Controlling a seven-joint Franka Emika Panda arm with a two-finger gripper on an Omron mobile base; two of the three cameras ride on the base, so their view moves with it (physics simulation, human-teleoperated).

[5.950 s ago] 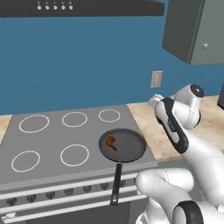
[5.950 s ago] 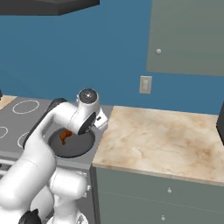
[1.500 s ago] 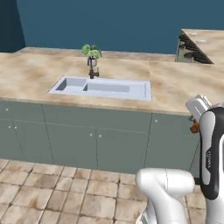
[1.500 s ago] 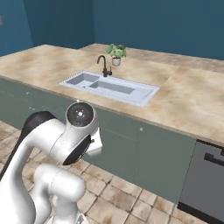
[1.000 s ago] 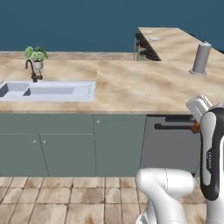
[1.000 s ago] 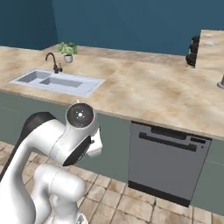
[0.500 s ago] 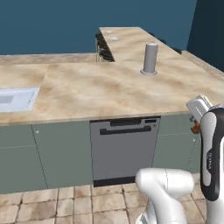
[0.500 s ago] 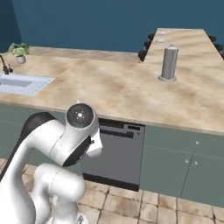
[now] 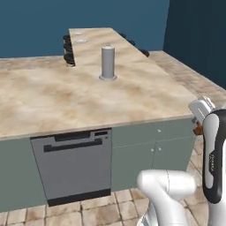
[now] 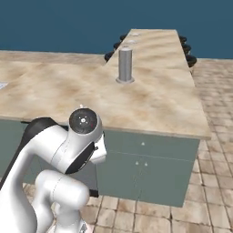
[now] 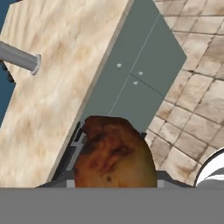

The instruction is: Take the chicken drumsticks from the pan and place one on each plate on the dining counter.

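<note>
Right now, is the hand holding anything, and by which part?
Yes: a chicken drumstick, browned bulbous end filling the space between the hand's fingers. Which part is actually pinched cannot be told; the contact is hidden.

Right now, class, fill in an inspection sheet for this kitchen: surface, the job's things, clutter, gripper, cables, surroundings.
Surface: beige marble worktop runs on into the long dining counter at the far end.
Job's things: one chicken drumstick, browned, close in front of the hand camera; two plates far down the dining counter, nothing visible on them.
Clutter: steel canister upright on the worktop.
Gripper: gripper closed on the chicken drumstick, held off the counter beside the cabinets.
Cables: nothing seen.
Surroundings: dishwasher under the worktop, grey-green cabinet doors, black stools along the dining counter, tiled floor, blue wall.
</note>
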